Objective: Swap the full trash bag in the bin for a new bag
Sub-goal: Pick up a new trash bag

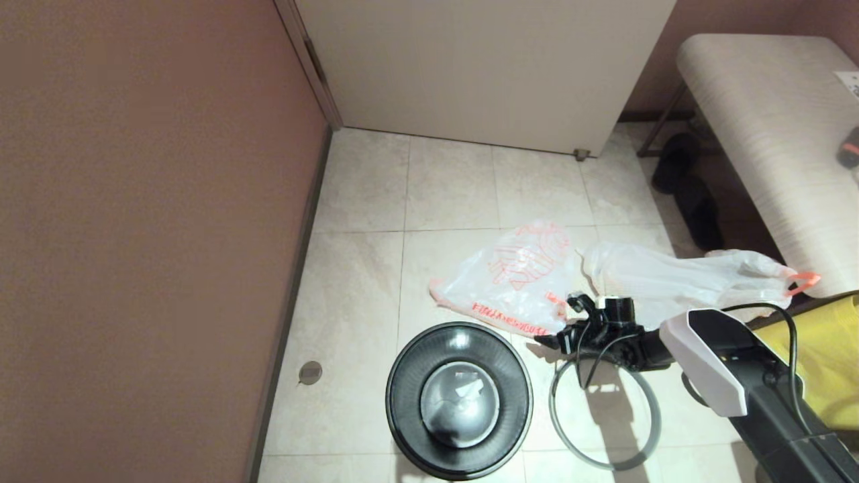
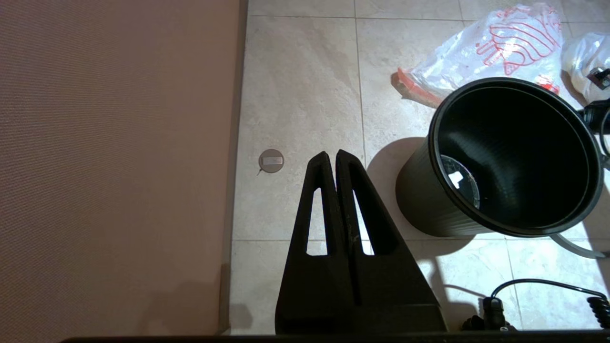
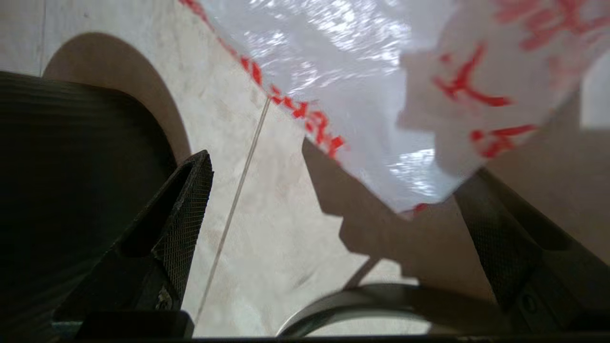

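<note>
2 bags (image 1: 517, 278) (image 1: 678, 278), 1 bin (image 1: 458, 400)

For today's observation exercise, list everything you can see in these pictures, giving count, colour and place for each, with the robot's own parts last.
bin: one, black, unlined, upright on the floor tiles.
grey hoop: one, flat on the floor beside the bin.
new bag: one, white with orange-red print, on the floor beyond the bin.
full trash bag: one, plain white with an orange tab, beside the printed bag.
yellow bag: one, behind the right arm.
bench: one, pale, far right.
dark shoes: under the bench.
floor plug: one, round, near the wall.
right hand: open, low by the new bag's corner.
left hand: shut, parked near the wall.
</note>
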Controlling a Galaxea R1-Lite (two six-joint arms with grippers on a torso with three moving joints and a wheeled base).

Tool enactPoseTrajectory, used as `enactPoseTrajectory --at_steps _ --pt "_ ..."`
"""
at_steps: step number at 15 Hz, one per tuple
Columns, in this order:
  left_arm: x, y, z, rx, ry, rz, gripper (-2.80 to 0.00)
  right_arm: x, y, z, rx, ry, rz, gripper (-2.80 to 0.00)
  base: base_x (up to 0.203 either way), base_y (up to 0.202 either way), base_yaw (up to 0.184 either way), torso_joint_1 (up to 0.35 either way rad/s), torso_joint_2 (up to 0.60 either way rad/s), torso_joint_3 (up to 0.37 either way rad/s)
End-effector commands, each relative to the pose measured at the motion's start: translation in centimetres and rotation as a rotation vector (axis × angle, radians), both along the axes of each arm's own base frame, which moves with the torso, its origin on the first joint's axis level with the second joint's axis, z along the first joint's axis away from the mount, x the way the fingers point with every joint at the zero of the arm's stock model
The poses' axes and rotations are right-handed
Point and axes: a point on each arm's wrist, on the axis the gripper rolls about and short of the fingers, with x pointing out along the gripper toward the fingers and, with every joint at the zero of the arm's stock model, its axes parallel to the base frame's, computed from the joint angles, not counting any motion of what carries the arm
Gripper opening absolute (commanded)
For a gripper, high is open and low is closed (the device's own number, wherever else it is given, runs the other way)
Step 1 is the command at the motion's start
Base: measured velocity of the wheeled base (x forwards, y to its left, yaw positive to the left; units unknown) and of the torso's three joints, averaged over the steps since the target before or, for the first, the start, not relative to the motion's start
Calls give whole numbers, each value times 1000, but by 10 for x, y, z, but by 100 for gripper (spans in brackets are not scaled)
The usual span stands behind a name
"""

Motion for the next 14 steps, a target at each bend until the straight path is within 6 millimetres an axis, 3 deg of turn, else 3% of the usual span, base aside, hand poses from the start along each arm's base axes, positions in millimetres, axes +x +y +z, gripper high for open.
enactPoseTrajectory --at_steps 1,5,6,14 --pt "0 0 0 -1 1 1 -280 -3 8 -19 16 -23 50 0 0 0 0 0 0 0" --pt "0 0 0 -1 1 1 -280 -7 24 -28 -26 -49 121 0 0 0 0 0 0 0" --pt "0 0 0 -1 1 1 -280 -7 29 -28 -25 -44 131 -280 0 0 0 0 0 0" --pt "0 0 0 -1 1 1 -280 -11 53 -27 -24 -49 169 -280 0 0 0 0 0 0"
